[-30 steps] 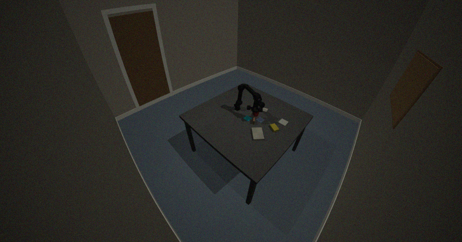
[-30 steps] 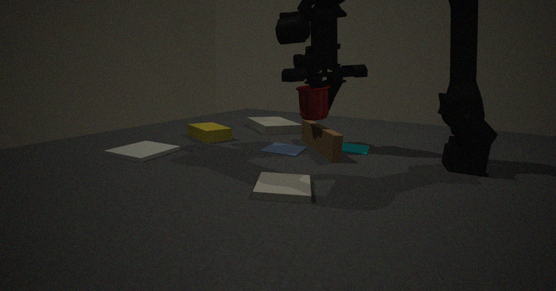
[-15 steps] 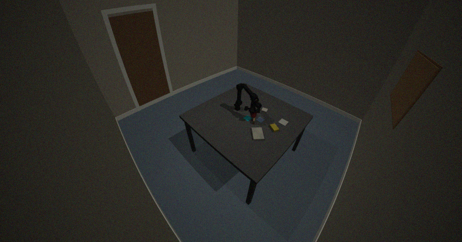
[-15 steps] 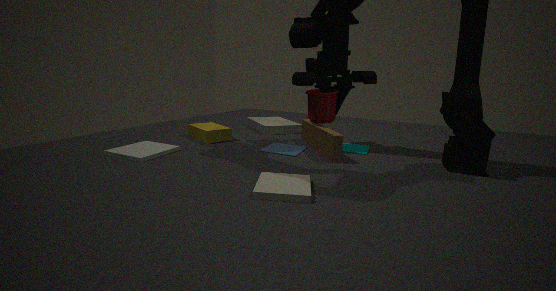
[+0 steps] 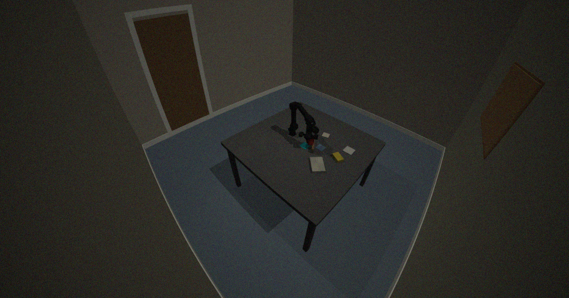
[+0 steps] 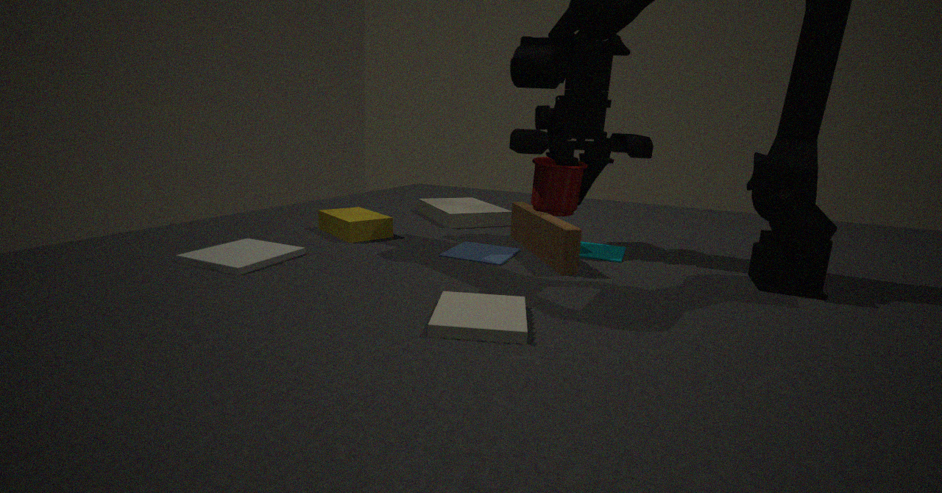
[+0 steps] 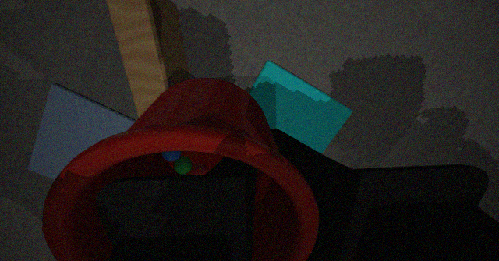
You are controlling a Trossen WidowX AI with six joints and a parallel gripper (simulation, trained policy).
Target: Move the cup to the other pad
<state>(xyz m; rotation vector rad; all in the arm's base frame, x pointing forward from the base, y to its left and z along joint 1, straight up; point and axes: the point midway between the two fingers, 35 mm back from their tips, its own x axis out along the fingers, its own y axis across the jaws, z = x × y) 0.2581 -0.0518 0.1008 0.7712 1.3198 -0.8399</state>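
Observation:
The red cup is off the table, nearly upright with a slight lean. My gripper is shut on its wall, one finger inside and one outside. A blue marble and a green marble show inside; the finger hides the rest of the interior. The cup hangs about over the wooden block, its bottom near the block's top height. The blue pad and the teal pad lie on either side of the block, with no cup on them.
A white slab lies nearest the exterior camera. Another white slab and a yellow block lie beyond the blue pad. A larger white slab lies behind the wooden block in the exterior view.

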